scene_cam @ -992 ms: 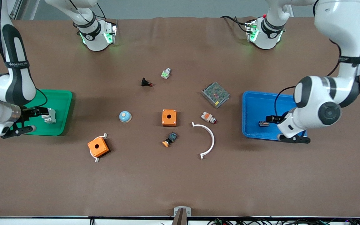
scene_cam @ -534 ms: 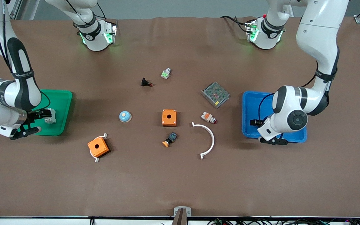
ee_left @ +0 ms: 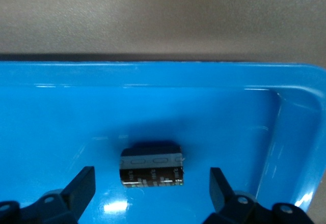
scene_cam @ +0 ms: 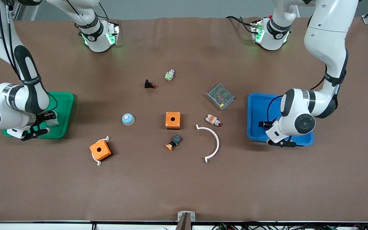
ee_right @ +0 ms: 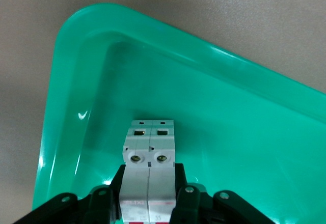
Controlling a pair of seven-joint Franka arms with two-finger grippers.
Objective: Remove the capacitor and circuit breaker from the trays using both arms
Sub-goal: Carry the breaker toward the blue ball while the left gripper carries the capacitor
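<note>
The capacitor (ee_left: pixel 152 170), a small dark block with light marks, lies on the floor of the blue tray (ee_left: pixel 204 107). My left gripper (ee_left: pixel 151 179) is open, with one finger on each side of the capacitor and clear of it. In the front view this gripper (scene_cam: pixel 262 124) is low over the blue tray (scene_cam: pixel 260 102), and the capacitor is hidden under it. My right gripper (ee_right: pixel 149 186) is shut on the white-grey breaker (ee_right: pixel 149 155) and holds it low in the green tray (ee_right: pixel 229 122). The front view shows that gripper (scene_cam: pixel 47 117) and the breaker (scene_cam: pixel 53 120) in the green tray (scene_cam: pixel 63 105).
Between the trays lie an orange box (scene_cam: pixel 172 120), a second orange box on a white bracket (scene_cam: pixel 100 151), a blue-white dome (scene_cam: pixel 128 119), a black-and-blue push button (scene_cam: pixel 173 142), a white arc (scene_cam: pixel 212 142), a white-orange cylindrical part (scene_cam: pixel 213 120) and a mesh-topped metal box (scene_cam: pixel 220 96).
The left gripper moved toward the blue tray's edge nearest the table's middle and came down over the capacitor. The right gripper sank lower into the green tray and closed on the breaker.
</note>
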